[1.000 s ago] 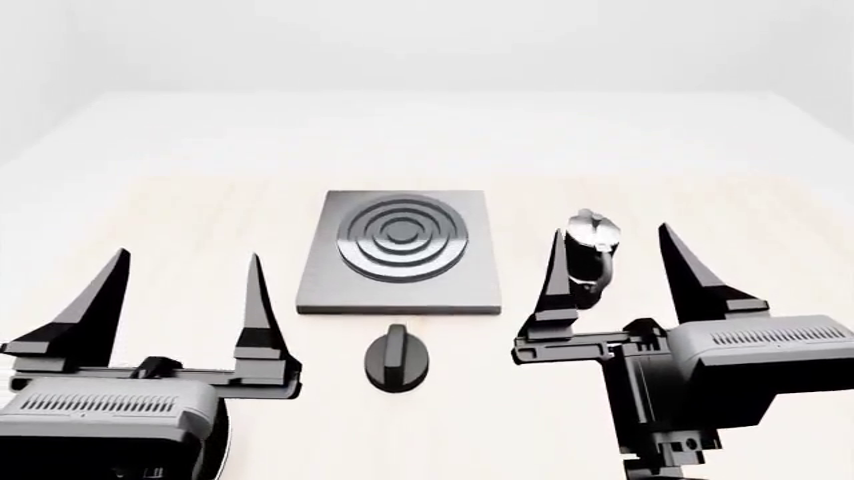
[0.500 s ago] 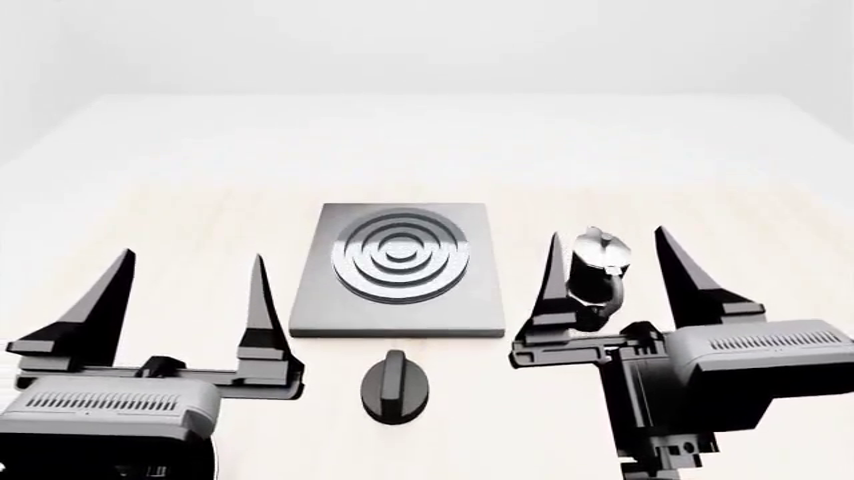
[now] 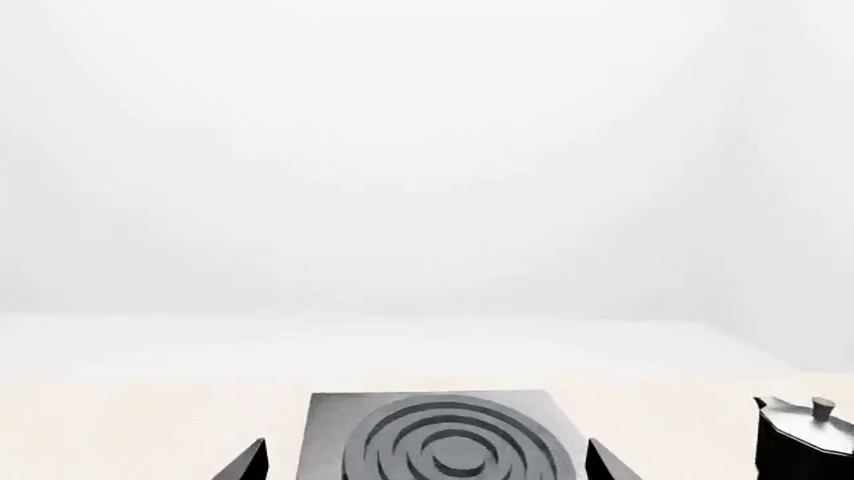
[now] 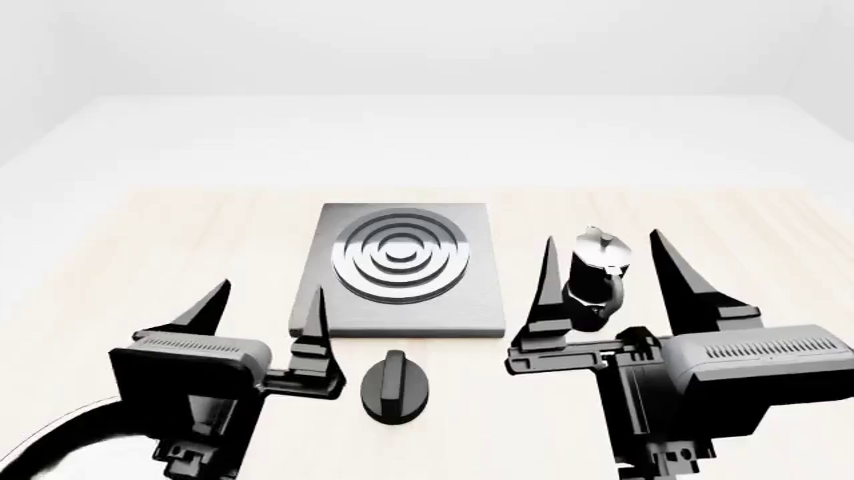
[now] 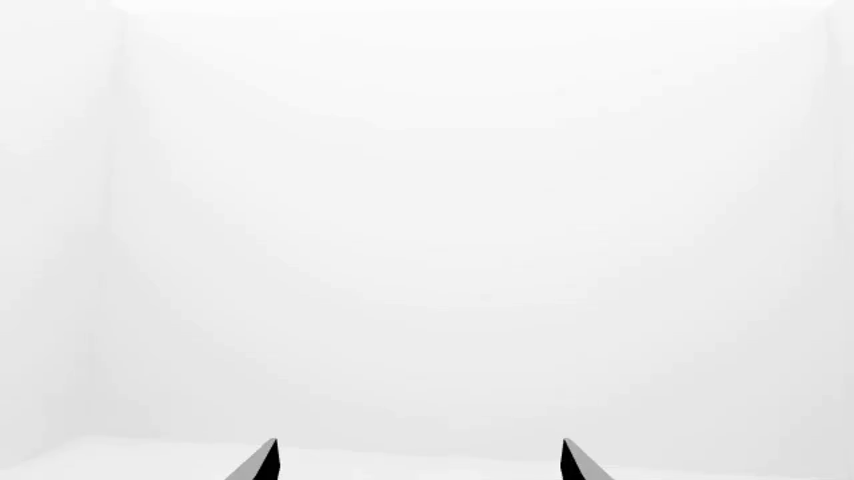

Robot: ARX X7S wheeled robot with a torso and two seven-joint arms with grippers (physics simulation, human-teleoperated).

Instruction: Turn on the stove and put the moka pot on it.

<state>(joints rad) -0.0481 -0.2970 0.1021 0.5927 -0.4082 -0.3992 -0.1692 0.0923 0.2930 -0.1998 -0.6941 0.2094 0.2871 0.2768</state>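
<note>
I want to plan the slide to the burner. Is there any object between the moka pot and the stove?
Nothing visible blocks it. The moka pot stands just beside the stove, with only bare table between them. The right gripper is open, with a finger on either side of the pot in the head view. The knob sits nearer the robot, off that line.

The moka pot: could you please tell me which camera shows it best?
The head view: the moka pot shows almost whole, between the open right gripper's fingers. The left wrist view cuts it off at the picture's edge; the right wrist view misses it.

Moka pot (image 3: 805,442) cropped at frame edge
</note>
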